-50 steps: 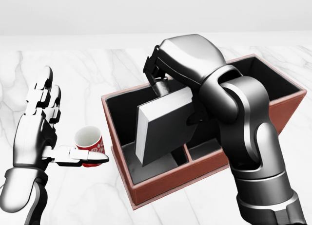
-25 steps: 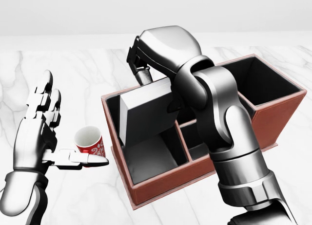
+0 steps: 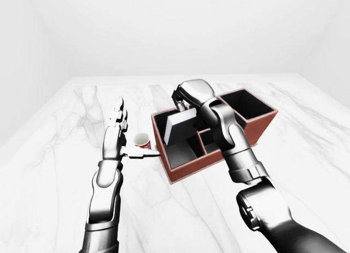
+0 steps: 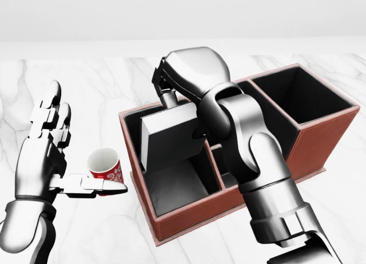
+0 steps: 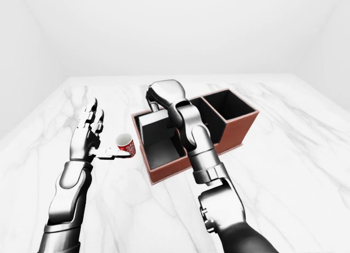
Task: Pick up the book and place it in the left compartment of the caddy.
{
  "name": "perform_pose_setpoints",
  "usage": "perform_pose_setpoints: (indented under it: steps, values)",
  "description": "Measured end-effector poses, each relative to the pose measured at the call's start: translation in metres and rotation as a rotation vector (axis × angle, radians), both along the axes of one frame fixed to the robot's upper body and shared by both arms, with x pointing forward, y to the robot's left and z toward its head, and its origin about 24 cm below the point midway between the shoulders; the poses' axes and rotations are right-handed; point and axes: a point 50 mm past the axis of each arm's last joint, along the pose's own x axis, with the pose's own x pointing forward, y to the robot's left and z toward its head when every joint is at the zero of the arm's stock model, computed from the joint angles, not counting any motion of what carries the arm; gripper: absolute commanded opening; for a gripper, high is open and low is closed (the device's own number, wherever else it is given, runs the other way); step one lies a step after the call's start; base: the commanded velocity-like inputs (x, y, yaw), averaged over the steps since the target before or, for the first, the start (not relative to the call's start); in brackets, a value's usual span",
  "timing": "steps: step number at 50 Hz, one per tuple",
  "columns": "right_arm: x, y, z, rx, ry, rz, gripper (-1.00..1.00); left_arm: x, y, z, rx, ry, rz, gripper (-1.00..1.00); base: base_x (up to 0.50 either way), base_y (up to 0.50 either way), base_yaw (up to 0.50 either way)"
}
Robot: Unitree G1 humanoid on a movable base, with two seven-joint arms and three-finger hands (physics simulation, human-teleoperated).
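In the head view the right hand (image 4: 191, 75) and its forearm cover the upper right part of the book (image 4: 168, 139), so the fingers gripping it cannot be made out. The same arm hides the middle compartments of the caddy (image 4: 320, 132) at centre frame. The left hand's thumb crosses the lower part of the red cup (image 4: 105, 166), and the left forearm is cut off at the lower left edge.

Grey book (image 4: 168, 139), reddish-brown caddy (image 4: 320, 135), red-and-white cup (image 4: 106, 166), white marble table (image 4: 103, 87)

Right hand (image 4: 182, 75) clenched; left hand (image 4: 44, 147) splayed.
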Motion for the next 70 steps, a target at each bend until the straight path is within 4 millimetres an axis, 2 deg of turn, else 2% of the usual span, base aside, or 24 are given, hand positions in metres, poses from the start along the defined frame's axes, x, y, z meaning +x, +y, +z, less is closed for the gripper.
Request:
perform_pose_setpoints:
  steps: [28, 70]
  values:
    - [0.015, 0.002, -0.038, -0.020, 0.000, -0.066, -1.00, 0.001, 0.001, -0.005, -0.003, 0.022, 0.001, 1.00, 0.00, 0.00, 0.00]
    - [0.013, 0.000, -0.099, -0.079, 0.049, -0.116, -1.00, 0.001, 0.000, -0.007, -0.004, 0.030, 0.001, 1.00, 0.00, 0.00, 0.00]
